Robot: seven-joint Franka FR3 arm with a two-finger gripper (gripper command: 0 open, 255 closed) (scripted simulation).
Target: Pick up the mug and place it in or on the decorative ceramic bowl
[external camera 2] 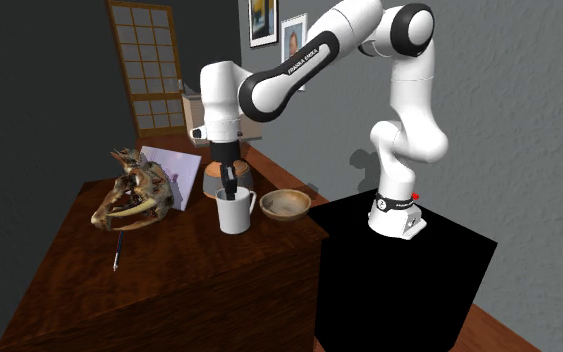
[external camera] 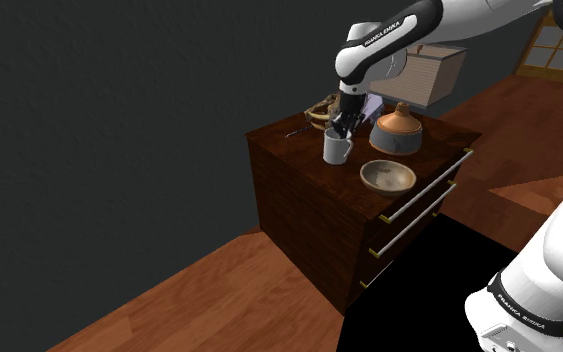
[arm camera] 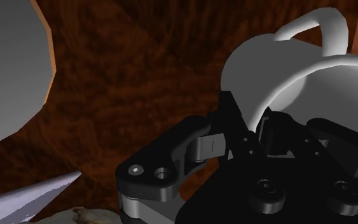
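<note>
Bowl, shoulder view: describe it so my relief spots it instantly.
On the dark wooden dresser, look near the edge above the drawer handles. The bowl is the shallow, open, tan dish beside the white mug; the brown pot behind it is taller and closed.

This is looking like a home. Framed pictures are hanging on the wall, a wooden dresser standing on wood flooring.

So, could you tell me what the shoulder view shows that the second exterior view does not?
The shoulder view gives the cabinet's drawer fronts with long handles. The second exterior view gives two framed pictures on the wall. Both share the gripper on the rim of the white mug, with the shallow bowl beside it.
</note>
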